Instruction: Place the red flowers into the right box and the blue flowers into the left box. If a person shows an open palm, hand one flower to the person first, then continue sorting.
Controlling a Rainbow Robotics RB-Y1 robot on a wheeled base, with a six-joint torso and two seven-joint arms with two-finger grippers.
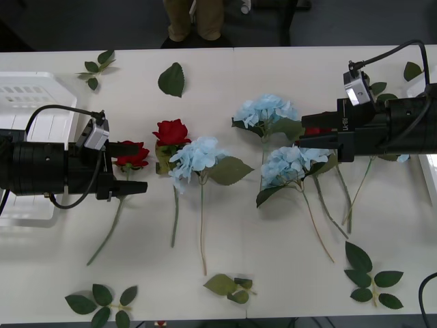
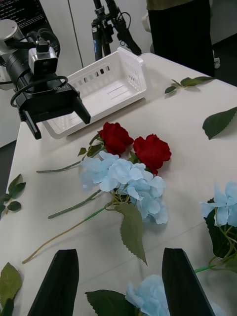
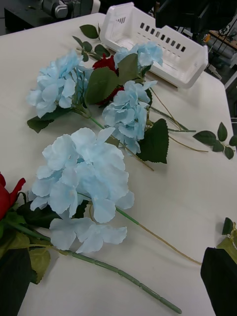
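Both arms reached inward, level over the worktop (image 1: 287,273). The left gripper (image 1: 128,167) hovered with fingers spread around a red rose (image 1: 132,154) — not yet closed. The right gripper (image 1: 315,136), fingers open and empty, hung beside the blue hydrangeas (image 1: 290,162), red rose (image 1: 171,131) centre-left.

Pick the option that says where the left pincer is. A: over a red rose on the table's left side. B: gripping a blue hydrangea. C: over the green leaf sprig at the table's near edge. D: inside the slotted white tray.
A: the left pincer hovers open around a red rose, beside the slotted white tray.
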